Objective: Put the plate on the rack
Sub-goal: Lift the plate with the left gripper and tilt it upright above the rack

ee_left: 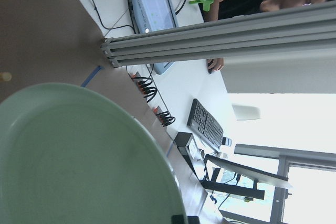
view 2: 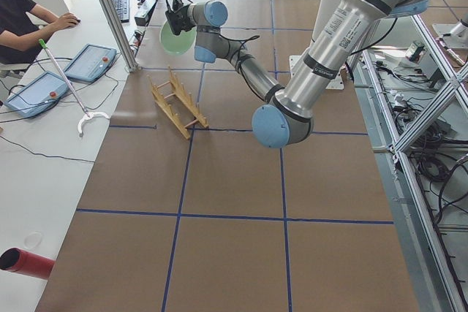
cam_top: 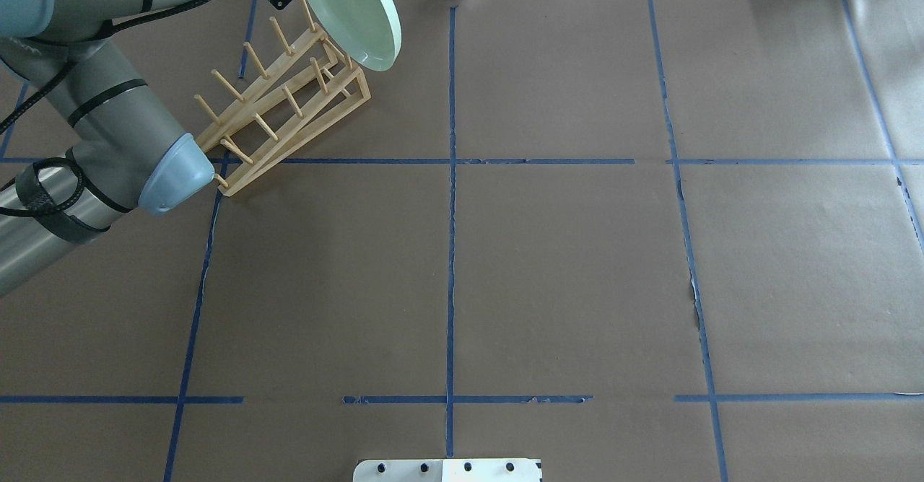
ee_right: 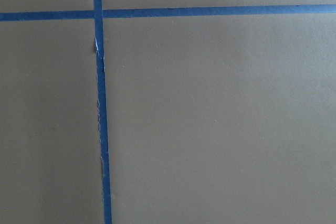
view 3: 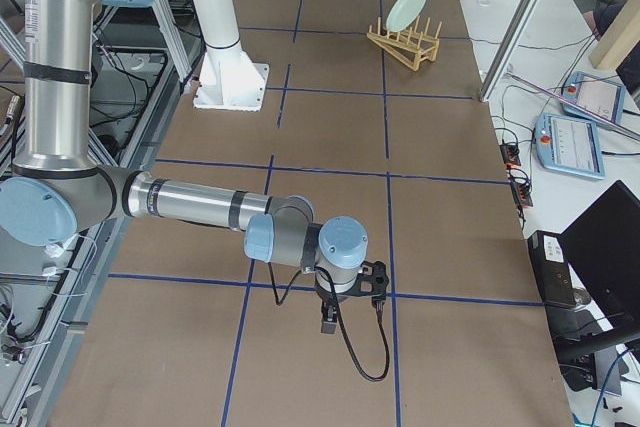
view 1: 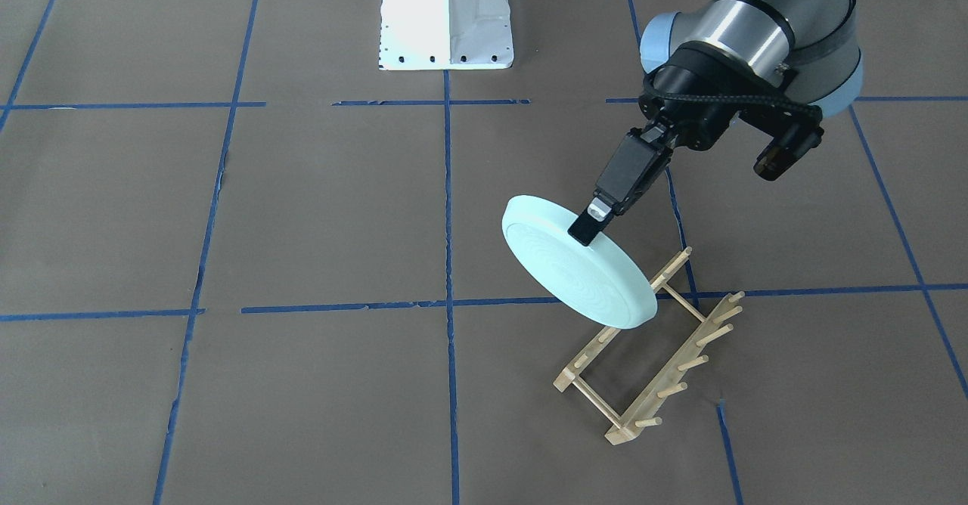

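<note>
Where the robot's left arm reaches in over the left side of the table, its black two-finger left gripper [view 1: 587, 230] is clamped on the rim of the round pale mint-green plate [view 1: 578, 267]. One finger lies on the ringed face and the other is hidden behind it. The plate hangs tilted in the air, ringed face turned toward the operators' side, above the small light-wood rack [view 1: 649, 354] with its two rails and rows of upright dowel pegs. The side view from the left shows a clear gap between plate and pegs. The rack stands on the brown paper-covered table [cam_top: 563, 273], aslant to the blue tape lines [cam_top: 451, 251] that divide the surface into squares, one of which runs beneath it. Toward the middle, a white mounting base [view 1: 446, 29] sits at the robot's edge of the table. Over on the right, the right gripper [view 3: 348, 312] hangs over the table beside a crossing of tape lines. It shows only small in the side view, so I cannot tell whether its fingers are spread or closed.
</note>
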Controlling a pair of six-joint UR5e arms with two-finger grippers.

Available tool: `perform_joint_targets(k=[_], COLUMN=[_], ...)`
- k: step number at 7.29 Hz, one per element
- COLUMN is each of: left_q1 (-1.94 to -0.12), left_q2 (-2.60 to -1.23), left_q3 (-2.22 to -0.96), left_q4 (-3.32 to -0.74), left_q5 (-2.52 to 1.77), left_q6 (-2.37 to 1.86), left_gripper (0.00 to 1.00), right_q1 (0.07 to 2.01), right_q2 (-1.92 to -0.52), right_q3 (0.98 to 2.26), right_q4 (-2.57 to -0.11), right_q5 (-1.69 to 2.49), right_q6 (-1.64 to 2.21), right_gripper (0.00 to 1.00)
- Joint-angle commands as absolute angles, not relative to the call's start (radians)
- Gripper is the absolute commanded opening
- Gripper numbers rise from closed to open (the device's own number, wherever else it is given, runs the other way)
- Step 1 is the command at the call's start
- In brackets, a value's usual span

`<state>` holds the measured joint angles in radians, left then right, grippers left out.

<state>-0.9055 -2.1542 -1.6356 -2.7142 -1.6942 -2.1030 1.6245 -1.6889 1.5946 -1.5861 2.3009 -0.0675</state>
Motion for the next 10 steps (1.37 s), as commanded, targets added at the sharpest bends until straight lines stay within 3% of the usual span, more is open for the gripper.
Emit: perform_joint_targets(k=[1, 10], left_q1=[-0.904, -0.928], left_q2=[-2.131, -2.089], left_q3=[-1.536, -1.372], left_q4=[-2.901, -3.056], left_q5=[-1.614, -1.614], left_q6=[-2.100, -1.982], left_gripper=[0.00, 0.00], right_q1=[1.624, 1.624], right_q2=[-1.689, -1.689], right_q3=[1.595, 1.595], right_q4=[-1.586, -1.586], right_q5=[2.301, 2.301], right_q6=[-0.067, -0.067], right_gripper=[1.00, 1.00])
